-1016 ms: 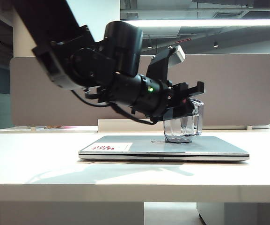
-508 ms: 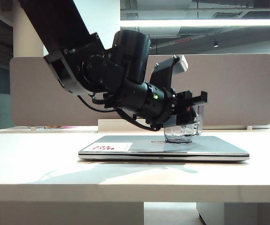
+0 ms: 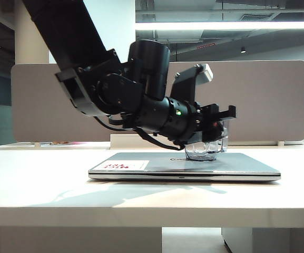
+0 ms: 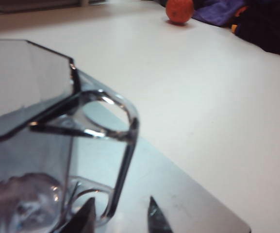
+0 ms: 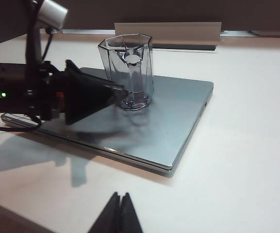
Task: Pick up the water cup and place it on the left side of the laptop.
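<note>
The water cup (image 3: 204, 151), a clear grey-tinted mug, stands upright on the closed silver laptop (image 3: 241, 164). My left gripper (image 3: 218, 126) reaches in from the left at cup height. In the left wrist view this gripper (image 4: 121, 209) is open, its two dark fingertips on either side of the cup's handle (image 4: 126, 145), not closed on it. The right wrist view shows the cup (image 5: 129, 73) on the laptop lid (image 5: 178, 116) with the left gripper (image 5: 115, 93) against it. My right gripper (image 5: 120, 198) is shut and empty over the table, near the laptop's front edge.
The laptop lies on a white table (image 3: 36, 182) with a grey partition (image 3: 267, 95) behind it. A white sticker (image 3: 119, 165) is on the lid. An orange ball (image 4: 179, 9) and dark cloth (image 4: 261, 22) lie far off on the table.
The left arm has dropped and pushed a little to the right, so its gripper now covers more of the cup. The cup and the laptop have not moved.
</note>
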